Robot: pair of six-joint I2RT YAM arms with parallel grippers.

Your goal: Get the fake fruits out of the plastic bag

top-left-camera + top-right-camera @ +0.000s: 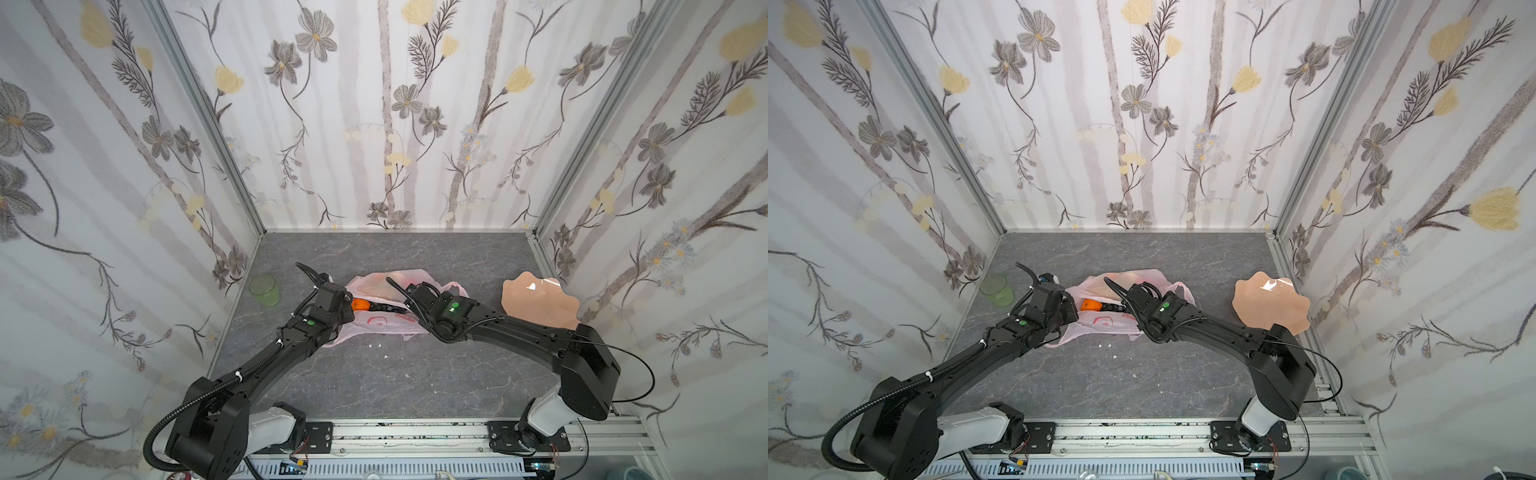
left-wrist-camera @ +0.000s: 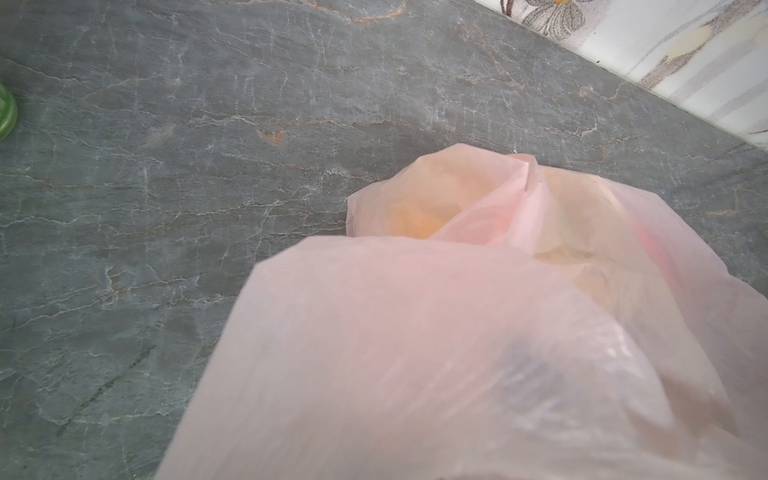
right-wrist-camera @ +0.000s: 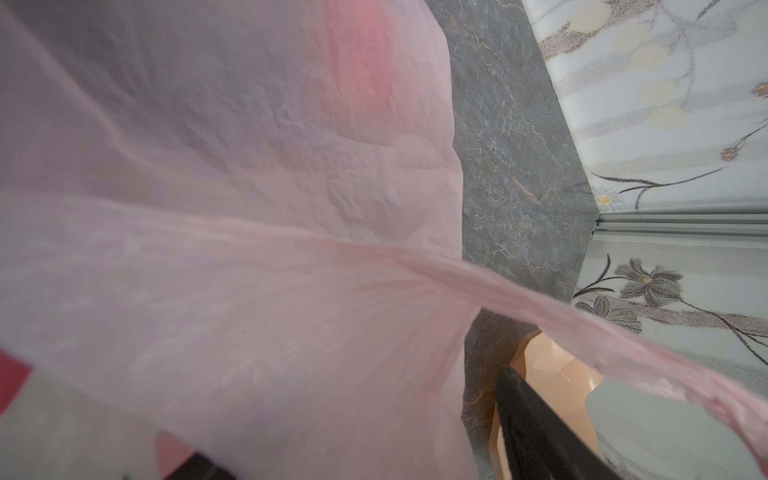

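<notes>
The pink plastic bag lies crumpled mid-table between both arms. At its open mouth an orange fruit shows beside a narrow black shape. My left gripper sits at the bag's left edge, shut on the film, which drapes over its wrist view. Pale orange shapes glow through the film. My right gripper reaches into the bag's right side, jaws apart with pink film and a stretched handle between the black fingers.
A peach wavy-edged plate lies at the right wall. A green translucent cup stands at the left wall. Small white specks dot the grey stone table in front of the bag.
</notes>
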